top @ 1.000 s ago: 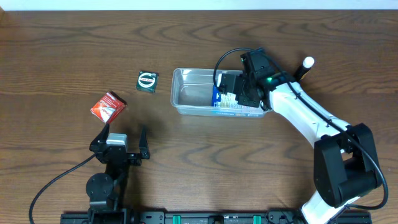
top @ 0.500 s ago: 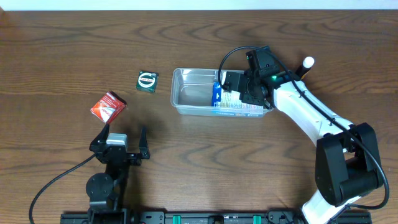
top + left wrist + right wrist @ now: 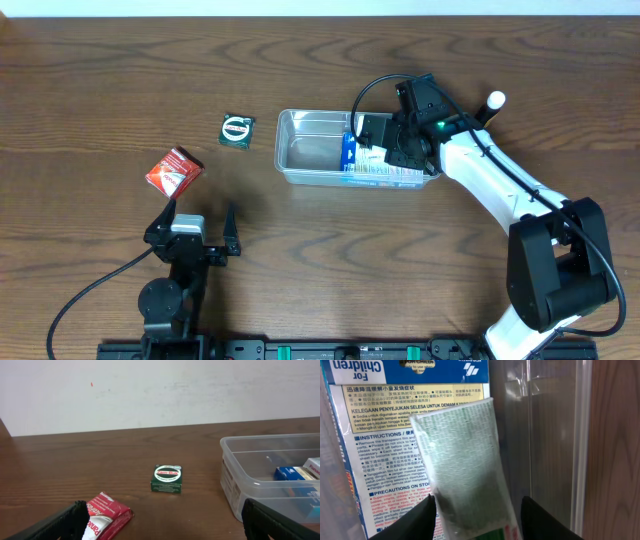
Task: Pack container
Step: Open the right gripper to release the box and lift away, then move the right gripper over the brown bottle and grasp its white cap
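The clear container (image 3: 300, 115) stands at mid table and also shows in the left wrist view (image 3: 235, 475). Inside it lies a blue and white box (image 3: 348, 152) (image 3: 380, 435) with a green and white sachet (image 3: 462, 460) on top. My right gripper (image 3: 385, 150) (image 3: 477, 515) is low over the container's right half, open, with its fingers either side of the sachet's near end. A gap shows at the right finger. My left gripper (image 3: 195, 225) (image 3: 162, 520) is open and empty near the table's front.
A red packet (image 3: 174, 169) (image 3: 107, 515) lies just ahead of the left gripper, to its left. A small dark green box (image 3: 237, 131) (image 3: 166, 479) sits left of the container. A black cable loops over the right arm above the container.
My right gripper shifted slightly to the right over the container between one second and half a second ago, then held still. The left arm has not moved.
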`<state>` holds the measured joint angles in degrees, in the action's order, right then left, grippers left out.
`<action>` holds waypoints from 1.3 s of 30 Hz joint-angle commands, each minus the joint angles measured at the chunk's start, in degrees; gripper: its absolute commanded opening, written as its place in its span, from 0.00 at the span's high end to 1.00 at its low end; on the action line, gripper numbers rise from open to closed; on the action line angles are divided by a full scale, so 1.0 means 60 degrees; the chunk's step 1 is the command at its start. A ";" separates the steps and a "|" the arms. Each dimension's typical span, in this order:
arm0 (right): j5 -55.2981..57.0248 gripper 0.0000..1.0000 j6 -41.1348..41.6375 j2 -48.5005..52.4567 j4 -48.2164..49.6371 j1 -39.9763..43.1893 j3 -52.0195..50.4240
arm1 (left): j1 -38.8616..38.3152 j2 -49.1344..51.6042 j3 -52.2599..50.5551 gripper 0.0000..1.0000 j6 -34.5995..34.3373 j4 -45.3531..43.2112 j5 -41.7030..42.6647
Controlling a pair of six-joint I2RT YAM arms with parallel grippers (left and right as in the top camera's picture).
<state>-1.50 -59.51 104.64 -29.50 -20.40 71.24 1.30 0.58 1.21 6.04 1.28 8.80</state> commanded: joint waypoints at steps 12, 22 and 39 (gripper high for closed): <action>0.0007 0.46 0.0390 -0.0572 0.0084 -0.0335 0.0084 | 0.0040 -0.0040 -0.0164 0.02 -0.0022 0.0321 0.0146; 0.1311 0.38 0.2652 -0.2980 0.1206 -0.0583 0.0127 | 0.0040 -0.0040 -0.0164 0.02 -0.0022 0.0321 0.0146; -0.1785 0.01 0.8444 -0.2459 0.1388 0.4120 0.0124 | 0.0040 -0.0040 -0.0164 0.02 -0.0022 0.0321 0.0146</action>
<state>-0.69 -16.32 88.20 -20.40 1.67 71.77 1.30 0.58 1.21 6.02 1.28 8.80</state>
